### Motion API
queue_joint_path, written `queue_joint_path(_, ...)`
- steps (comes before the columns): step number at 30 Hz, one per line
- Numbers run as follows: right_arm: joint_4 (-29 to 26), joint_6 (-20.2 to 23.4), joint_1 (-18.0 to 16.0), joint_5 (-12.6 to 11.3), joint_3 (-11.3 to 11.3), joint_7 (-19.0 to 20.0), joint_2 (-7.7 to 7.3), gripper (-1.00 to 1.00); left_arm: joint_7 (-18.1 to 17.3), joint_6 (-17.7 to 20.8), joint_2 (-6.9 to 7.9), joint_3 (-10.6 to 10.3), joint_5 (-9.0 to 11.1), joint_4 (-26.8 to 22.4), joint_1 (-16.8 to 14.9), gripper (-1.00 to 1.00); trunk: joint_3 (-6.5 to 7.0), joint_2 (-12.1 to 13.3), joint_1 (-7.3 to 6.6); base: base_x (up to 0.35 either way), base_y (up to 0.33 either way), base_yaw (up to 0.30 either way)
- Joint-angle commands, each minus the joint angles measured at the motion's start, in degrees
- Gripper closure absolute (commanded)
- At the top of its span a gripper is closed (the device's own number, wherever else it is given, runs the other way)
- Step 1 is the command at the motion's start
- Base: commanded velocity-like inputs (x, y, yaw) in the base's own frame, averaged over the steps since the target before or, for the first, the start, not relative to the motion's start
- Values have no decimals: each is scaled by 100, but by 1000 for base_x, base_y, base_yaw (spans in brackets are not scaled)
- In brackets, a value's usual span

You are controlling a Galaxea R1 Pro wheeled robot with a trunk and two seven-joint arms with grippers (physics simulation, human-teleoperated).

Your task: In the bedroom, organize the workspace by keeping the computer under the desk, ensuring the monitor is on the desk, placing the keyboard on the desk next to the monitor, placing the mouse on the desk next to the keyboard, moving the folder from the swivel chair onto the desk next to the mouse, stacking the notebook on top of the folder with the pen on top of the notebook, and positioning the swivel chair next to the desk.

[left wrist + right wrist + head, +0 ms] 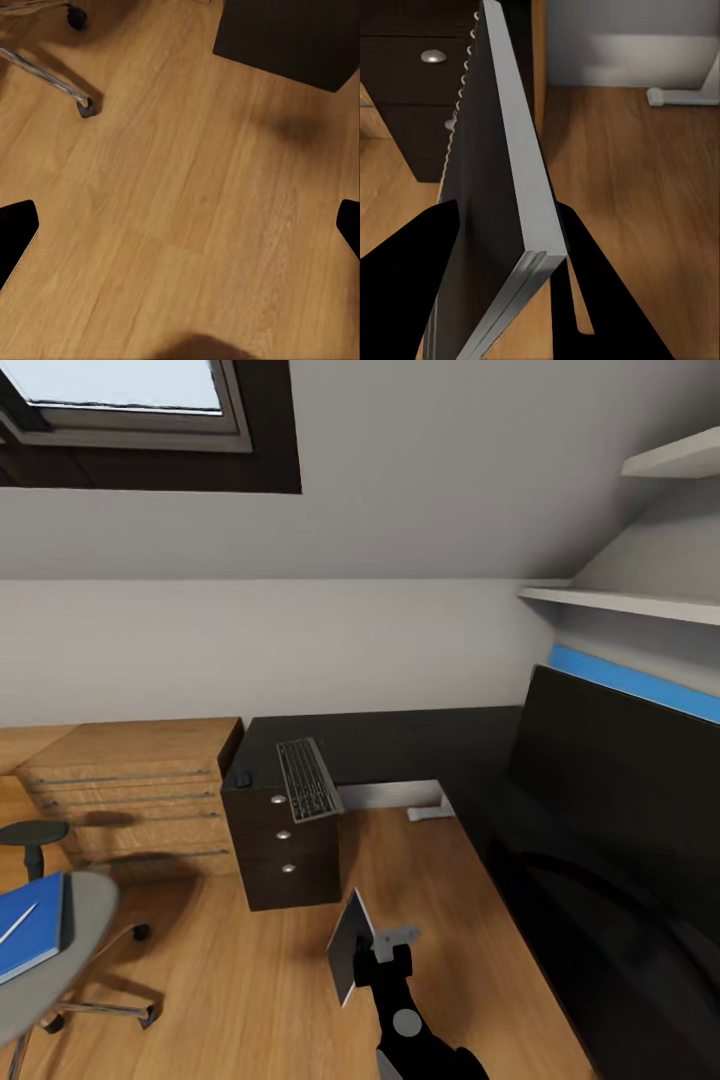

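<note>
My right gripper is shut on a grey spiral-bound notebook, held on edge above the floor before the desk. Up close the notebook stands between the dark fingers. The keyboard and a small mouse lie on the desk's left end. The monitor looms at the right. The blue folder lies on the swivel chair with the white pen on it. My left gripper hangs open over bare floor.
A light wooden counter with drawers stands left of the desk's dark drawer unit. The chair's metal base and a caster lie near the left gripper. A white desk leg stands under the desk. Shelves are at upper right.
</note>
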Motion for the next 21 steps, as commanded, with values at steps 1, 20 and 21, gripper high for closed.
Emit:
queue_joint_path(1,8,-46,-10,-59,38,-32,0,100,20,-12,4,-9,58,-7,2,-100,14,38,-19,318,188,0)
queue_joint_path(20,-3107,-342,1127,-267,-15,-68,-647,100,22,-3,6,-10,66,-4,2,-100,86,199,-107,306,56,0)
queue_joint_path(21,-3249,-342,1175,-332,-15,-68,-707,100,21,-3,6,-10,66,-5,2,-100,86,199,-107,293,1,0)
